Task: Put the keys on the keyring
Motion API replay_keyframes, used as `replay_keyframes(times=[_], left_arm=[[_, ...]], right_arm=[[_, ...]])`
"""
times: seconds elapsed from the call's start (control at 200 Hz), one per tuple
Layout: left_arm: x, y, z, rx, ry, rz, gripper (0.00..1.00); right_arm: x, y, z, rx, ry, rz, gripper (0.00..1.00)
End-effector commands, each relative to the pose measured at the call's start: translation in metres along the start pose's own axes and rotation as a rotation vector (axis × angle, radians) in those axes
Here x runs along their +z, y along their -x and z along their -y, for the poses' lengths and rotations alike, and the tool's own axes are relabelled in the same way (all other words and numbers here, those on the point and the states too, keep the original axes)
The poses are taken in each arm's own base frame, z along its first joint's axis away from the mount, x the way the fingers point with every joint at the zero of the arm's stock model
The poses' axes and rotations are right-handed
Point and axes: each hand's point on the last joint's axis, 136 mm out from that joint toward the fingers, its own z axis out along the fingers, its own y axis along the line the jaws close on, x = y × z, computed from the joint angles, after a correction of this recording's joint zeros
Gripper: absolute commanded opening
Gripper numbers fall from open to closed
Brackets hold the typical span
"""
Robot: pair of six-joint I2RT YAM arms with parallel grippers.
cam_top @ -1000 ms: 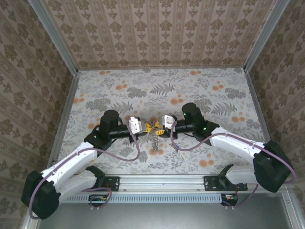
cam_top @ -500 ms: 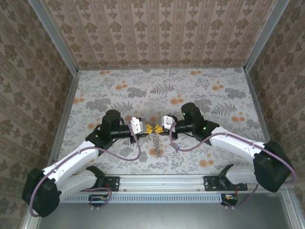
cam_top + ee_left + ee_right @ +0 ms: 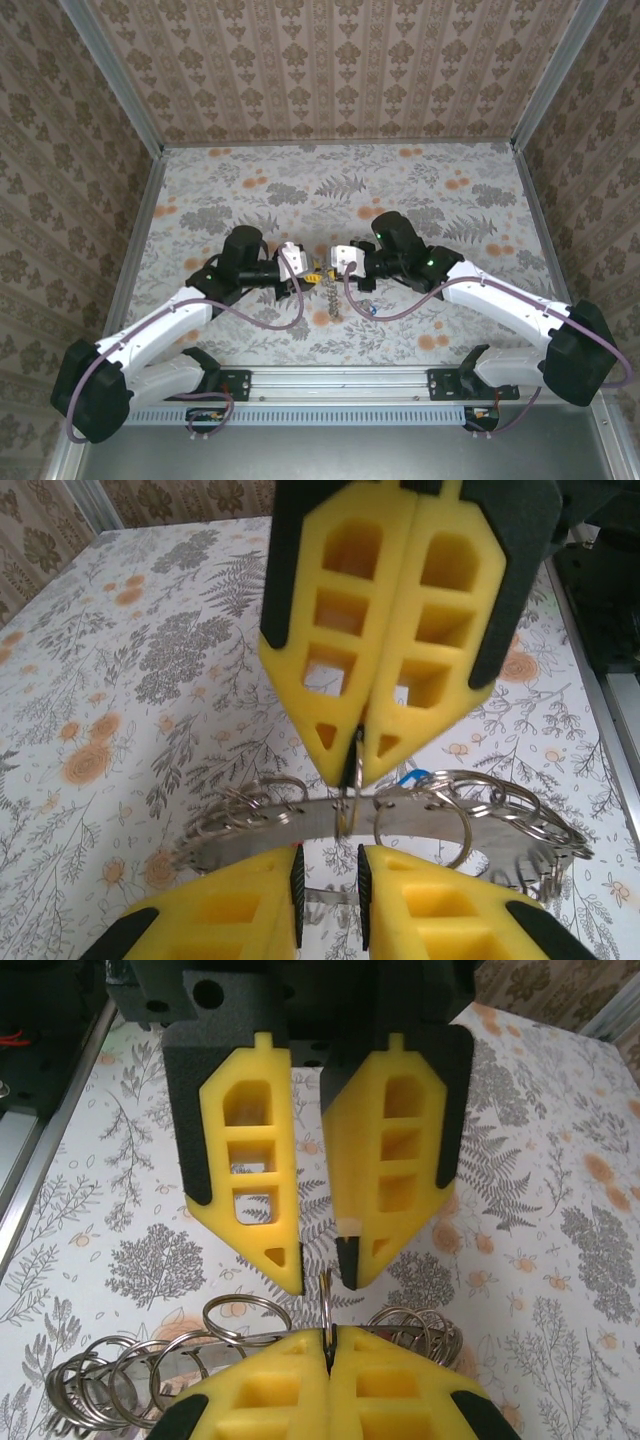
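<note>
The keyring point(image 3: 250, 832) is a wide grey band hung with several small split rings point(image 3: 245, 1317), held up between the two arms point(image 3: 328, 295). My right gripper point(image 3: 328, 1338) is shut on one small split ring point(image 3: 327, 1300) that stands upright on the band. In the left wrist view the right gripper point(image 3: 352, 775) comes down from above with that ring pinched at its tips. My left gripper point(image 3: 328, 865) is open by a narrow gap, its fingertips point(image 3: 288, 1265) either side of the same ring without touching it. A blue key head point(image 3: 410, 777) peeps out behind the band.
The floral tablecloth point(image 3: 330, 190) lies under everything. Patterned walls point(image 3: 340, 70) close the back and both sides. A metal rail point(image 3: 340, 380) runs along the near edge by the arm bases. A small blue item point(image 3: 372, 310) hangs or lies below the right wrist.
Both grippers have drawn closer together over the hanging keyring. The right wrist has shifted left and the left wrist right.
</note>
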Motion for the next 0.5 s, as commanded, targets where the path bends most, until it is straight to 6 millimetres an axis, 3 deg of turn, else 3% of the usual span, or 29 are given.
replay_keyframes(times=[0.0, 0.5], left_arm=[[-0.002, 0.018, -0.004, 0.035, 0.009, 0.036, 0.24], [-0.002, 0.019, 0.001, 0.046, 0.007, 0.061, 0.24]], right_arm=[[-0.001, 0.007, 0.007, -0.021, -0.026, -0.012, 0.0], [-0.001, 0.019, 0.004, 0.009, -0.025, 0.084, 0.0]])
